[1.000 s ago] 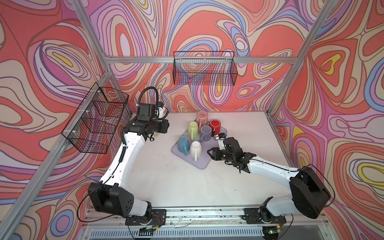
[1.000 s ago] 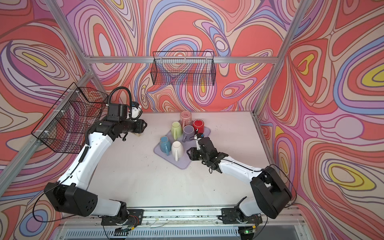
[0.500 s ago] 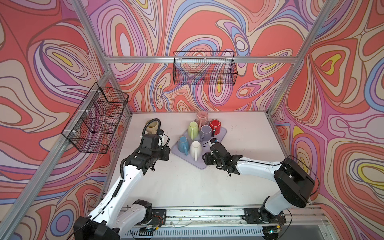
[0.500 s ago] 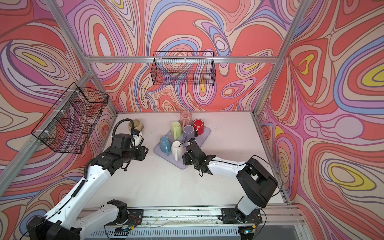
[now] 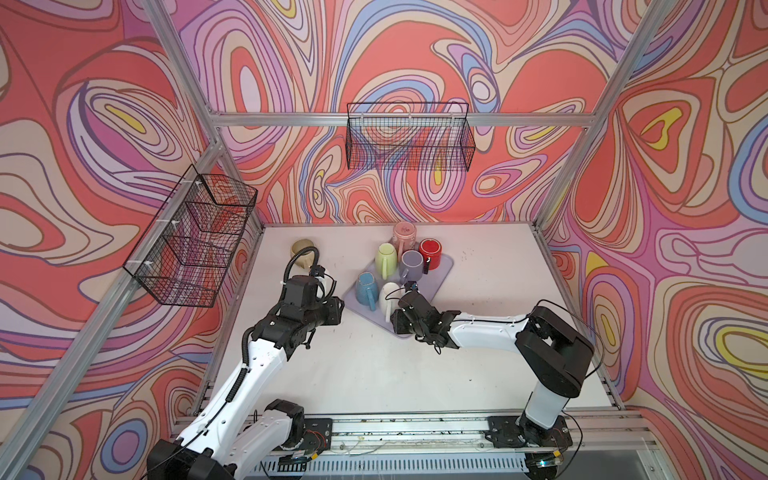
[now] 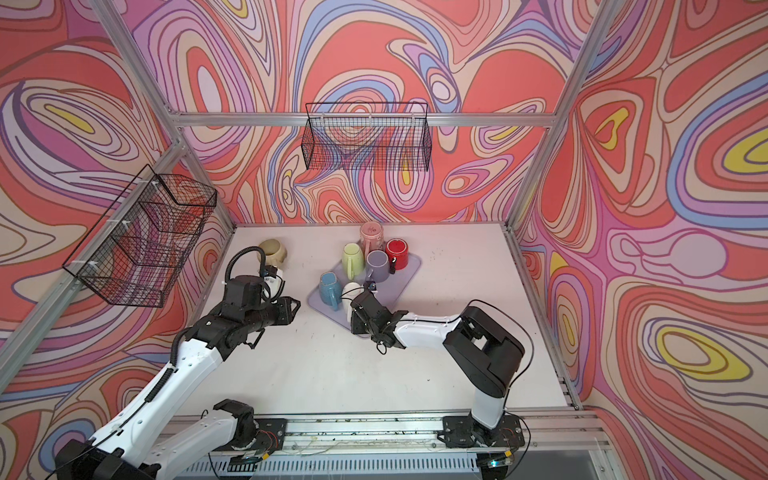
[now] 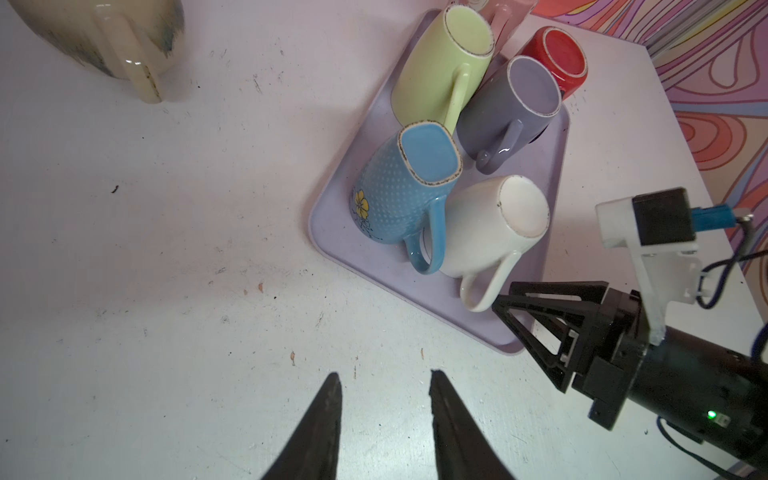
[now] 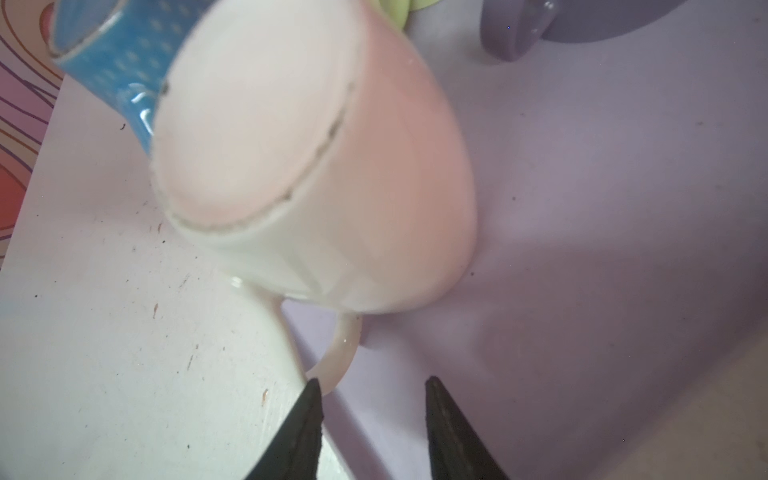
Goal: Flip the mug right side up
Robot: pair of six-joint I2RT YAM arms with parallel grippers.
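Observation:
A white mug point(image 5: 390, 293) point(image 8: 316, 166) stands upside down, base up, at the near corner of the lavender tray point(image 5: 440, 274). Its handle point(image 7: 484, 286) points toward my right gripper point(image 5: 395, 322) point(image 8: 370, 384). That gripper is open and low at the tray's edge, with one fingertip point(image 8: 312, 386) touching the handle's outer curve and nothing between the jaws. My left gripper point(image 5: 340, 305) point(image 7: 384, 378) hangs open over bare table left of the tray, a short way from the blue mug point(image 7: 399, 191).
Blue point(image 5: 368, 289), green point(image 5: 386, 257), purple point(image 5: 411, 264) and red point(image 5: 430, 251) mugs stand base up on the tray, crowded against the white one. A pink mug point(image 5: 404, 235) sits just behind them. A beige mug point(image 5: 302, 251) stands at the back left. Wire baskets point(image 5: 409, 137) hang on the walls.
My left arm has drawn back from the beige mug at the back left to the table's middle. My right gripper has slid left along the tray to the white mug's handle.

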